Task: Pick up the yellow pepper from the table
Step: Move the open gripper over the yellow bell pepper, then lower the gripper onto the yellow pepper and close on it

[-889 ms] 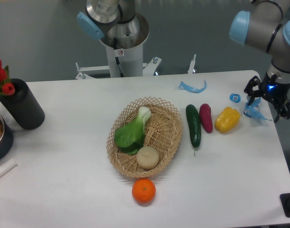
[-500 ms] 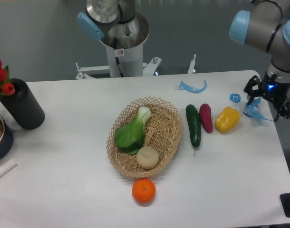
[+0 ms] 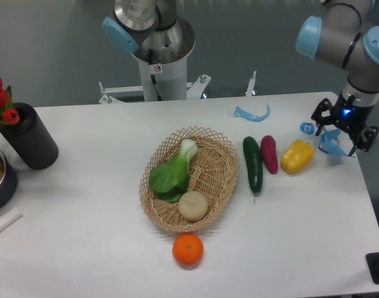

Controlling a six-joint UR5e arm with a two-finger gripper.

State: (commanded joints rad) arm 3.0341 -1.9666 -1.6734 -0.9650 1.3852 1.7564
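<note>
The yellow pepper lies on the white table at the right, next to a dark red vegetable and a green cucumber. My gripper hangs above the table's right edge, up and to the right of the pepper and apart from it. Its fingers are spread open and hold nothing.
A wicker basket in the middle holds a bok choy and a pale round vegetable. An orange lies in front of it. Blue plastic scraps lie at the back right. A black vase with red tulips stands at the left.
The gripper has moved a little to the left and down, closer to the pepper. Nothing on the table has moved.
</note>
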